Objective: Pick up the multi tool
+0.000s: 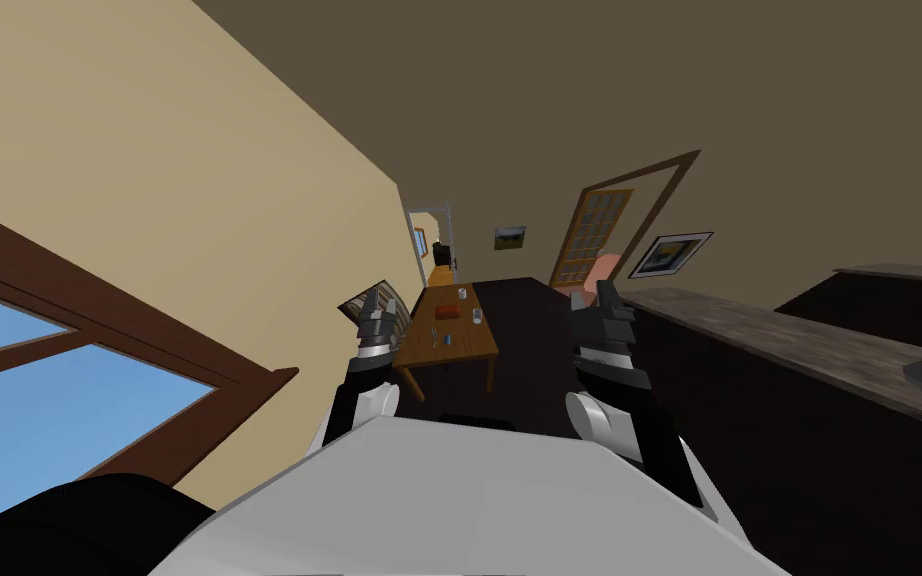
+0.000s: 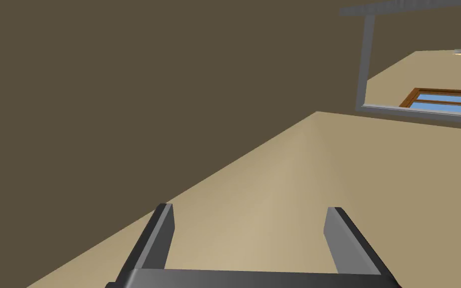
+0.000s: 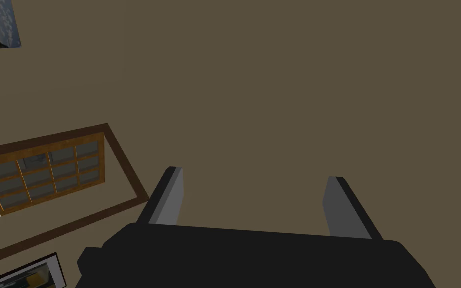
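Fingers (image 2: 160,235) stood spread apart on both grippers, with nothing held between them.
The left gripper (image 2: 249,207) and the right gripper (image 3: 253,174) were raised, well apart from the wooden bench (image 1: 467,342). The multi tool (image 1: 439,338), a small grey piece, lay on the bench toward its near edge, left of the middle. A red-brown block (image 1: 446,312) sat mid-bench, a pale cup (image 1: 462,293) by the far edge and a second cup (image 1: 476,317) by the right edge.
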You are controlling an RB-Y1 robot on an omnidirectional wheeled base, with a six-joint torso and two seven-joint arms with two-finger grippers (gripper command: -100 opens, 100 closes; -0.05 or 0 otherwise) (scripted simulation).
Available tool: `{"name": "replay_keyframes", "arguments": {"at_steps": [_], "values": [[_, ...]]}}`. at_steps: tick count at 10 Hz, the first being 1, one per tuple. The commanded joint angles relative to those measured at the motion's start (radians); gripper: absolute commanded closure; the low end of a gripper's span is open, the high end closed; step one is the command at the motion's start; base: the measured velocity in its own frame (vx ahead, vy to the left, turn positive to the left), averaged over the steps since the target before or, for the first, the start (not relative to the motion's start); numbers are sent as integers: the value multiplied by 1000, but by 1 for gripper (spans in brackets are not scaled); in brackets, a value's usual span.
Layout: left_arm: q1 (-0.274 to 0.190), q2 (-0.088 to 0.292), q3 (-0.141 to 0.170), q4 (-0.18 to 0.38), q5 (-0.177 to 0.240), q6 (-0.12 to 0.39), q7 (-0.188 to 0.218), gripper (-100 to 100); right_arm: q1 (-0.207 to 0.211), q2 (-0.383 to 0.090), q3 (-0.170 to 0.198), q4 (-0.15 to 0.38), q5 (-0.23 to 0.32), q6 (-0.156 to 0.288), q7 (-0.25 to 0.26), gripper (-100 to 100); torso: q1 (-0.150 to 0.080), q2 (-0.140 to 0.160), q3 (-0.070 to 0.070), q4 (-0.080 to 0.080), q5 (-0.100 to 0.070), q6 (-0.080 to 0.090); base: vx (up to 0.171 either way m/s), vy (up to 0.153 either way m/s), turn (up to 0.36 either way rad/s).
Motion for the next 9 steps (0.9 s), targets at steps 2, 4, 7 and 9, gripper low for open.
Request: {"name": "replay_keyframes", "arguments": {"at_steps": [2,4,7,9], "values": [[6,45,9,24,-4,23,1,-100,0,0,0,0,0,0,0,0,0,1,0,0,0,0,-16,-12,-74],[13,79,18,50,-9,48,1,-100,0,0,0,0,0,0,0,0,-1,1,1,0,0,0,-17,-17,-84],[26,130,36,102,-17,102,-2,-100,0,0,0,0,0,0,0,0,-1,1,1,0,0,0,-21,-22,-129],[36,163,49,143,-23,147,-6,-100,0,0,0,0,0,0,0,0,-1,1,1,0,0,0,-18,-24,-146]]}}
